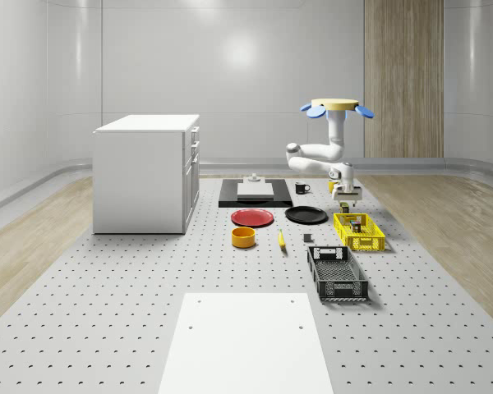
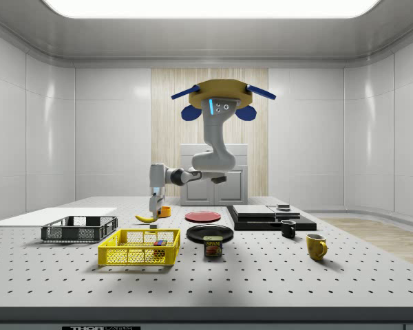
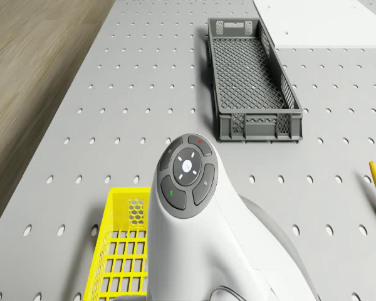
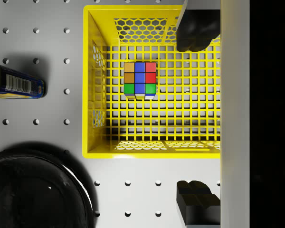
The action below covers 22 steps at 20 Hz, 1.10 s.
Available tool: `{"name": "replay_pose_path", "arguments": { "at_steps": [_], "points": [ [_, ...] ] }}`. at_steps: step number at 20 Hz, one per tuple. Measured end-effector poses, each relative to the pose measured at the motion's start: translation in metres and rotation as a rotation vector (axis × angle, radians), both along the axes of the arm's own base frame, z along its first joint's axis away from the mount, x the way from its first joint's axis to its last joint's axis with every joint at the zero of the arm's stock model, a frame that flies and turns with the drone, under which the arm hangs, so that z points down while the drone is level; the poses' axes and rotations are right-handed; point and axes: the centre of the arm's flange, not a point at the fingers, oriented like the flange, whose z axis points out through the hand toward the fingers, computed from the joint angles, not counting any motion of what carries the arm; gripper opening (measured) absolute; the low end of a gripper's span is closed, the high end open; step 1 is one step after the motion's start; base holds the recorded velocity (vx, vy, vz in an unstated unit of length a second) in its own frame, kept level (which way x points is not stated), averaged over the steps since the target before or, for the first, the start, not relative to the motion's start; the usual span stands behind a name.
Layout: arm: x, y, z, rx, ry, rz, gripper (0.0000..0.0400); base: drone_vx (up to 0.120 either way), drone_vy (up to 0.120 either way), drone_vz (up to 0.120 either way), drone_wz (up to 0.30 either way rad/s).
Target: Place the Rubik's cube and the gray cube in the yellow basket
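Note:
The drone (image 1: 337, 107) hovers above the far end of the yellow basket (image 1: 359, 231), its arm reaching down. The gripper (image 1: 346, 199) hangs open and empty a little above the basket (image 4: 97, 95). In the wrist view one fingertip (image 4: 197, 31) is over a basket wall and the other over bare table outside it. The Rubik's cube (image 4: 139, 80) lies on the basket floor, also seen through the mesh as the Rubik's cube (image 2: 160, 243). A small gray block (image 1: 308, 239) rests on the table between the banana and the basket.
A black crate (image 1: 337, 273) stands nearer the front, beside the basket. A black plate (image 1: 306, 215), red plate (image 1: 252, 217), orange bowl (image 1: 243, 237) and banana (image 1: 281, 239) lie to the whole-scene view's left. A tin can (image 4: 16, 81) stands by the basket. The white cabinet (image 1: 148, 172) is far left.

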Motion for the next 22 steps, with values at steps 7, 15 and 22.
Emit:
{"name": "replay_pose_path", "arguments": {
  "at_steps": [7,15,22],
  "points": [
    [0.0000,0.0000,-0.0010,0.000,0.000,0.000,0.0400,0.046,-0.120,0.000,0.000],
    [0.0000,0.0000,-0.0012,0.000,0.000,0.000,0.0400,0.060,-0.120,0.000,0.000],
    [0.0000,0.0000,-0.0013,0.000,0.000,0.000,0.0400,0.086,-0.120,0.000,0.000]
  ]
}}
